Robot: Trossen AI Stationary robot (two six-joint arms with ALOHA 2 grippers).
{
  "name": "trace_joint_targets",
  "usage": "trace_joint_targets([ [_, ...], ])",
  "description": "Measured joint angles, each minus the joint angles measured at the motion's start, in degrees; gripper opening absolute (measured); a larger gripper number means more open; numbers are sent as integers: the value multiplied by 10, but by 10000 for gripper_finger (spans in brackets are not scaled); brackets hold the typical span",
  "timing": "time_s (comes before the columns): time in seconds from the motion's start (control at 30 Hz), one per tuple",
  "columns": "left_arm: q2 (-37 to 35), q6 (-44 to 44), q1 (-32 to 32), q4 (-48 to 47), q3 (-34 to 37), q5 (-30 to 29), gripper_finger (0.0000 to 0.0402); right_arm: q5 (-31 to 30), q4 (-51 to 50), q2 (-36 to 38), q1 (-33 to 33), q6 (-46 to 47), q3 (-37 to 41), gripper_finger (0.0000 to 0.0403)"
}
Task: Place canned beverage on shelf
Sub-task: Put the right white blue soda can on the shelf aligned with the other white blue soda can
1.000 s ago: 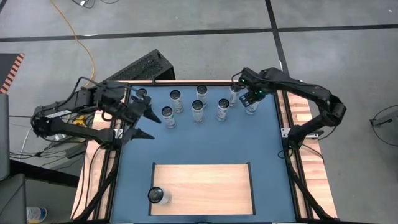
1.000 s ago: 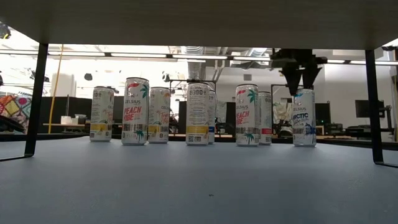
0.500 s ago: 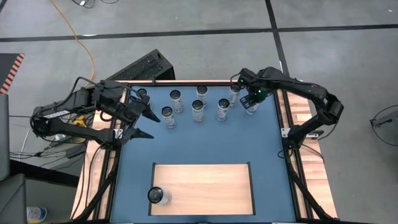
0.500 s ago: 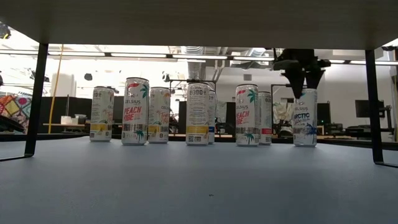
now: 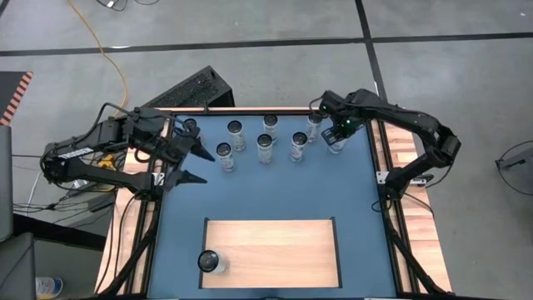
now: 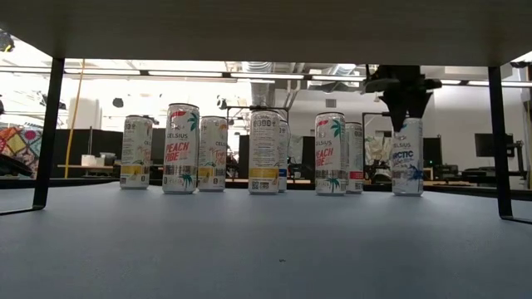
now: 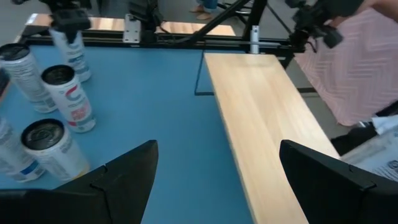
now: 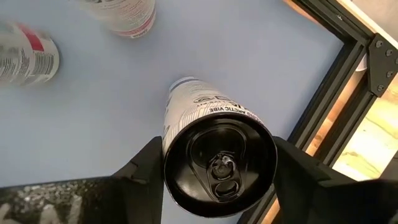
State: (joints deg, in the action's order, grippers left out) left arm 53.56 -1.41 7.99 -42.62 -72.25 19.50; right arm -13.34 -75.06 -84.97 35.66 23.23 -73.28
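Observation:
Several tall drink cans stand upright in a row on the blue table (image 5: pixel 275 187) near its far edge. My right gripper (image 5: pixel 336 136) is above the rightmost can (image 5: pixel 336 144), shut on its top; this white can reads "ARCTIC" (image 6: pixel 406 158). The pale wooden shelf (image 5: pixel 271 252) lies at the near side, and one can (image 5: pixel 208 262) stands on its left end. My left gripper (image 5: pixel 191 162) hangs open at the left of the row and holds nothing. My right gripper has the white can's top end between its two fingers, one finger (image 8: pixel 146 171) on each side of the dark lid's rim (image 8: pixel 171 180). The fingers come from above, pointing down. The can stands upright with its base on the blue table.
The nearest other can (image 5: pixel 314 125) stands close to the held one's left. Black frame rails and wooden side strips (image 5: pixel 400 167) run along the table's right and left edges. Bare blue surface lies between the can row and the shelf.
My right gripper's fingers have drawn together about the top of the rightmost can. The can has stayed upright where it was.

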Motion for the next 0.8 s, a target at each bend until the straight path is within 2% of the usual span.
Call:
trace_joint_targets([
  [0.13, 0, -8, 0, 0, 0, -13, 322, 8, -41, 16, -22, 4, -20, 206],
  [0.3, 0, -12, 0, 0, 0, -13, 322, 4, -64, 46, -68, 28, -82, 206],
  [0.53, 0, -32, 0, -1, 0, -34, 322, 0, -62, 50, -169, 37, -203, 206],
  [0.8, 0, -68, 0, -6, 0, -40, 322, -16, -30, 11, -302, 48, -337, 206],
])
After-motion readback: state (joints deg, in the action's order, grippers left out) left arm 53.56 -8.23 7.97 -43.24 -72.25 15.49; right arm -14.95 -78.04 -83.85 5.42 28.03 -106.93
